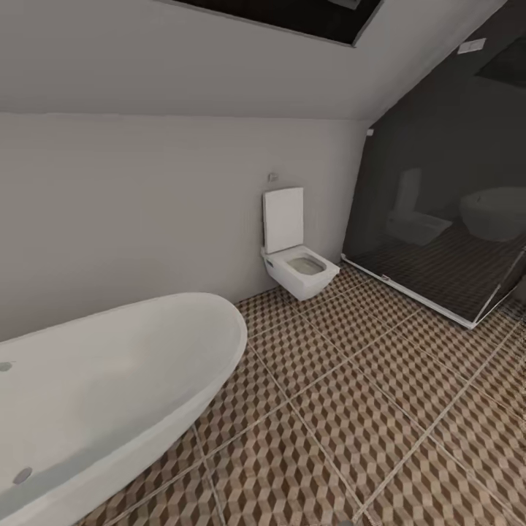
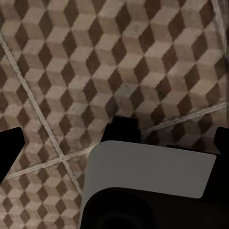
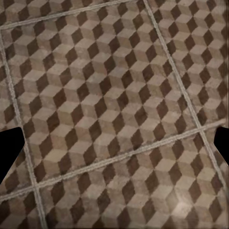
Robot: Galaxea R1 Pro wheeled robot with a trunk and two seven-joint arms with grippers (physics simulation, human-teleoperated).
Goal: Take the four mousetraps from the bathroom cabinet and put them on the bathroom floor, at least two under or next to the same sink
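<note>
You have both arms hanging over the cube-patterned brown, beige and white tiled bathroom floor [image 1: 380, 409]. Your left end effector [image 2: 114, 143] has its dark fingertips [image 2: 9, 148] spread wide with nothing between them, and a grey-and-black part of the robot lies beneath it. Your right end effector [image 3: 114, 143] is equally spread (bare tiles below). Ahead stand a white oval bathtub [image 1: 109, 380], a white wall-hung toilet [image 1: 296, 252] and a dark glass shower enclosure [image 1: 446, 219].
</note>
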